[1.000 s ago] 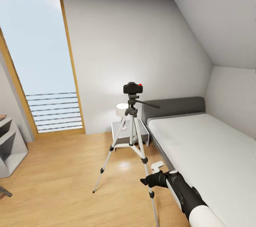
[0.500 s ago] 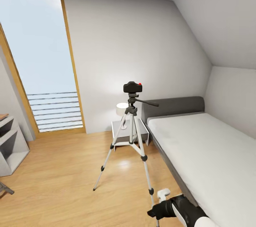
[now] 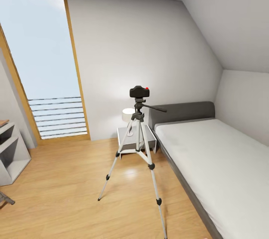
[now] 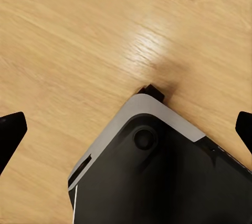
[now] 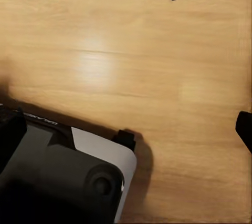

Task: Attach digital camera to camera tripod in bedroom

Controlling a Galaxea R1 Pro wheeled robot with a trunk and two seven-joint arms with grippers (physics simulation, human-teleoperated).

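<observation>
At nine o'clock in the head view stands the tall window [image 3: 41, 67]; a grey shelf unit [image 3: 13, 153] sits at about eight. At the centre the camera tripod [image 3: 139, 145] stands on the wood floor [image 3: 71, 179], legs spread, its pan handle pointing toward three o'clock. The digital camera [image 3: 139, 91] sits on the tripod head, red button up, so the attaching looks done. A nightstand [image 3: 129, 142] with a small lamp [image 3: 128, 115] stands just behind, and the bed [image 3: 216, 156] fills four o'clock.

Both wrist views look down on floor and the robot's base [image 4: 157, 176]. The left gripper [image 4: 126, 129] and right gripper [image 5: 126, 129] are spread wide with nothing between their fingertips.

The camera looks light, rigid and smooth; take it by its side faces. The thin-legged tripod would likely tip easily
</observation>
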